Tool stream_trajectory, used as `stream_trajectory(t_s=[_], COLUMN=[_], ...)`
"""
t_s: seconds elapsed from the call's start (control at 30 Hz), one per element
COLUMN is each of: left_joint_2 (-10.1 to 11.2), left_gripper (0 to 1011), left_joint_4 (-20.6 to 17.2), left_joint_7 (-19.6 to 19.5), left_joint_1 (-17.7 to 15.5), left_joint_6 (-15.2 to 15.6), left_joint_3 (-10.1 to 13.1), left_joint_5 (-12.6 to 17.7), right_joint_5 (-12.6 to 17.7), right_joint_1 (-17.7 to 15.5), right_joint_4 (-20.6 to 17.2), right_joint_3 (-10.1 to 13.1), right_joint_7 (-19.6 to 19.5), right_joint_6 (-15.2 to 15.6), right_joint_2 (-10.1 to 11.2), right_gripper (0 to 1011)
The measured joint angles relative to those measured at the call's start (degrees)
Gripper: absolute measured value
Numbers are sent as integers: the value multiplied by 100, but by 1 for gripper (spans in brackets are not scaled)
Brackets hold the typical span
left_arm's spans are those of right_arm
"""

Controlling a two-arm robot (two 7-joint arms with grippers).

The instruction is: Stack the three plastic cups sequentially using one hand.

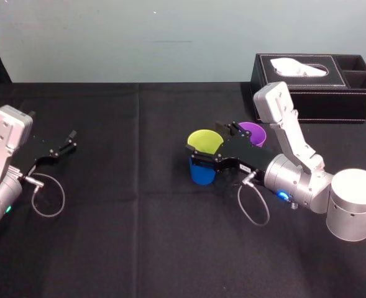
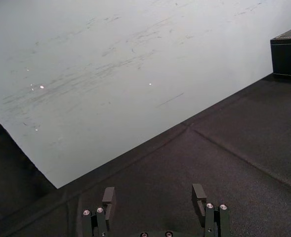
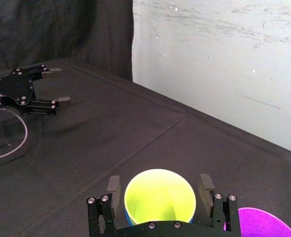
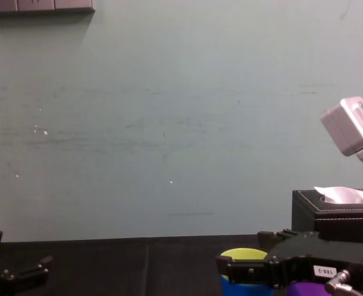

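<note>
The upper cup (image 1: 204,141) sits nested in the lower cup (image 1: 201,172), and this pair stands on the surface (image 1: 139,236) slightly right of centre. The third cup (image 1: 255,131) stands on the surface just beside the pair, to its right and a little behind it. The right tool (image 1: 205,136) reaches in from the right and straddles the upper cup, one finger on each side of its rim, spread apart. The box (image 1: 332,93) lies at the rear right of the surface, behind the third cup. The left tool (image 1: 74,138) rests at the left side, fingers apart, well apart from all cups. The wall (image 1: 139,37) stands behind the surface.
</note>
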Motion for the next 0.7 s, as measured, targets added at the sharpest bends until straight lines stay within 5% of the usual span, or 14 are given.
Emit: stream_trajectory(t_s=[0.4, 0.7], left_joint_2=[0, 0], left_gripper=[1011, 1011], left_joint_4=[0, 0], left_joint_7=[0, 0], left_joint_1=[0, 0], left_joint_6=[0, 0], left_joint_3=[0, 0], left_joint_5=[0, 0], right_joint_5=[84, 234], right_joint_1=[-242, -845], right_joint_4=[-431, -918], right_joint_3=[273, 676], right_joint_7=[-19, -61], right_joint_6=[-82, -282], right_joint_2=[155, 546], right_gripper=[1000, 1000])
